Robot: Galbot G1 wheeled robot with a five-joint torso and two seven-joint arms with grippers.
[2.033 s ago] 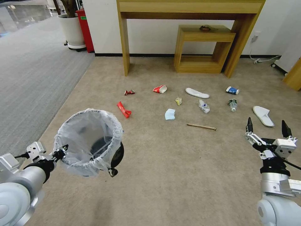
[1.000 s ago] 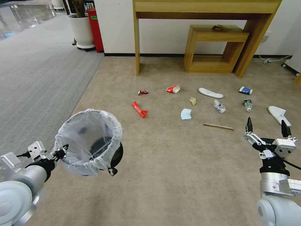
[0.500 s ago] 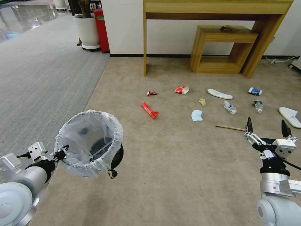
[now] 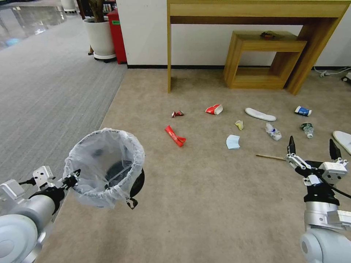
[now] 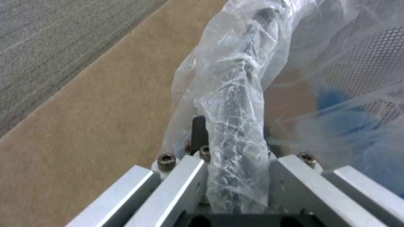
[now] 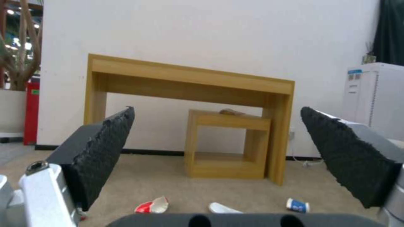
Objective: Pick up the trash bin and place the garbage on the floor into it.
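At the lower left of the head view, the left gripper (image 4: 71, 179) is clamped on the bagged rim of the trash bin (image 4: 104, 166), which is held clear of the floor (image 4: 204, 204). In the left wrist view the grip is seen to be taken through crinkled plastic (image 5: 235, 119), so a slip of the rim could be caused by a jolt or a tilt, and the bin could be dropped. At the lower right, the right gripper (image 4: 312, 149) is held wide open and empty. The garbage is spread across the middle right of the frame: a red wrapper (image 4: 174, 136), a blue paper (image 4: 232, 141), a wooden stick (image 4: 270, 157) near the open gripper. Thin, flat pieces may be missed against the carpet pile.
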